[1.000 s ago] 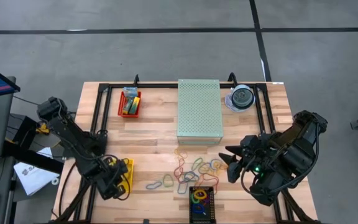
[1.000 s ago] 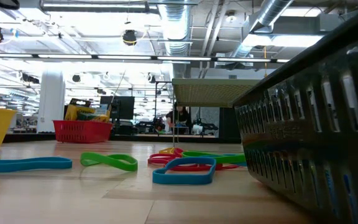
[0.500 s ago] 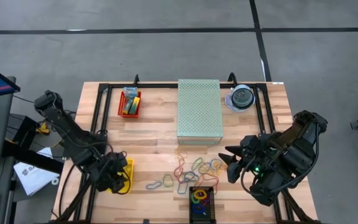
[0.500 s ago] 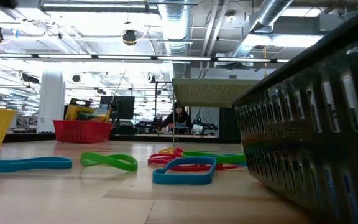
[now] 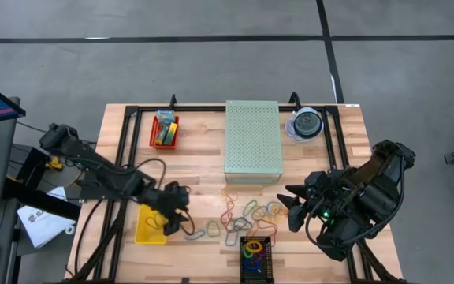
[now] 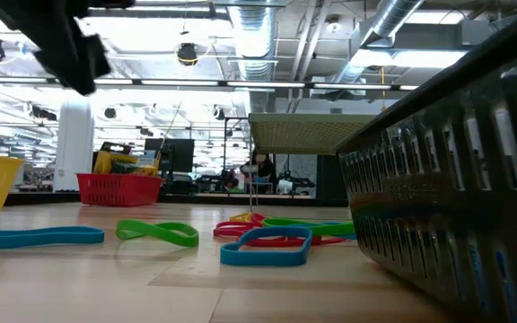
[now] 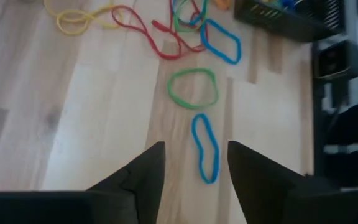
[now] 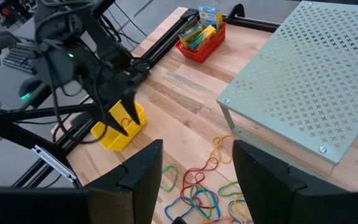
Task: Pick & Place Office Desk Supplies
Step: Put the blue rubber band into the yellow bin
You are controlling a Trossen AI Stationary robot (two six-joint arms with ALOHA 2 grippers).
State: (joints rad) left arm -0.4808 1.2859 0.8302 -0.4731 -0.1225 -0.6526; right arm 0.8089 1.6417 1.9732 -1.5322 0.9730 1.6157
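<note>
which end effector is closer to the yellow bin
Left. The left end effector hangs open just beside the yellow bin, toward the rubber bands. The right end effector waits, open, across the band pile.

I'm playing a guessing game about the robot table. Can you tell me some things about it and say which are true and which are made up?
1. The small red basket at the table's far edge holds yellow-and-green crayon boxes. True.
2. The left gripper is squeezing a rubber band. False: its fingers are open and empty, above the wood beside the yellow bin.
3. Colourful thin rubber-band loops lie loose on the wooden table in front of the pale green perforated box. True.
4. The black mesh tray is empty. False: it has bands in it.
5. The right gripper is open. True.
</note>
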